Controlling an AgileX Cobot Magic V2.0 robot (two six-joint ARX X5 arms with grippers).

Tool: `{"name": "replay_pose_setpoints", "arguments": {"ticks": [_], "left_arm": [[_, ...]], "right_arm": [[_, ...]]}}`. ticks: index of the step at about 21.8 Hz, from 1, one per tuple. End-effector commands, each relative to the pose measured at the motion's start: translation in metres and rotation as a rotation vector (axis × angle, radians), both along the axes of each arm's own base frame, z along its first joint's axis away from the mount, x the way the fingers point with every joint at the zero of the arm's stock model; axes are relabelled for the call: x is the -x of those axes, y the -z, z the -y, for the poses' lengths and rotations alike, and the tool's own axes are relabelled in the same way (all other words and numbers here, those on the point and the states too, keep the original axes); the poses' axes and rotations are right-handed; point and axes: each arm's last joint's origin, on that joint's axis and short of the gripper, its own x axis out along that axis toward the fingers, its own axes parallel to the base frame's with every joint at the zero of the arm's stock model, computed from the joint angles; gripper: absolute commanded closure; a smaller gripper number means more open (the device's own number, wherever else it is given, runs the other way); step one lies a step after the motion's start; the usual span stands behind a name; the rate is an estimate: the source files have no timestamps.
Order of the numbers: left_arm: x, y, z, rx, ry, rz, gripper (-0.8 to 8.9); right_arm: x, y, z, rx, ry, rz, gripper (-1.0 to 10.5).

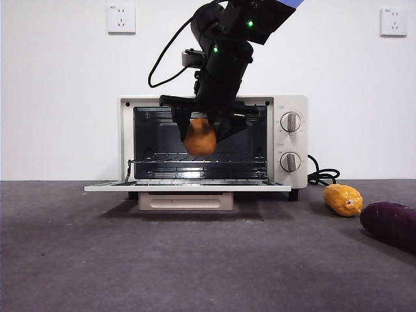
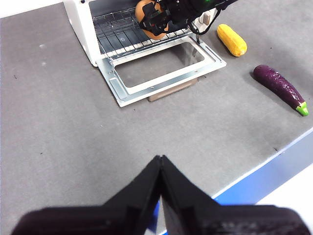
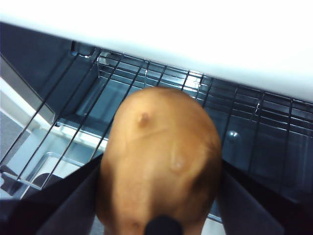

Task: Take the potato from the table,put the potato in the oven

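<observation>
The left gripper (image 2: 160, 161) hangs pinched together, holding nothing, over the bare surface (image 1: 78, 260). At the oven (image 1: 286, 107), door (image 1: 187, 186) down, the right gripper (image 1: 203, 138) clamps the potato (image 1: 199, 139) above the wire rack (image 1: 195, 158). Farther right lie corn (image 1: 343, 199) and an eggplant (image 1: 390, 224).

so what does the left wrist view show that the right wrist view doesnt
Only the left wrist view shows the shut left tool over bare table, the open oven door, the yellow corn and the purple eggplant. Only the right wrist view shows the potato's dents close up and the oven's rear wall behind the rack. Both show the potato held in the right tool at the oven, above its wire rack.
</observation>
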Motion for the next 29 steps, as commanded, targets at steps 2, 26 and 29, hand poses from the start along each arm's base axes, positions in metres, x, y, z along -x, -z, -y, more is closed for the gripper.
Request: {"name": "replay_pose_setpoints", "arguments": {"ticks": [2,26,29], "left_arm": [[0.0,0.001,0.0,-0.002,-0.002,0.003,8.19],[-0.004,0.001,0.001,-0.032,-0.031,0.005,8.19],[-0.01,0.001,0.005,-0.039,-0.035,-0.017,8.19]], "right_arm": [[-0.006,0.018,-0.001,0.011,0.014,-0.027,7.2],[0.013,-0.019,-0.002,0.169,0.026,-0.214,3.1],[0.038,-0.039,-0.005,0.309,-0.008,-0.335,0.9]]}}
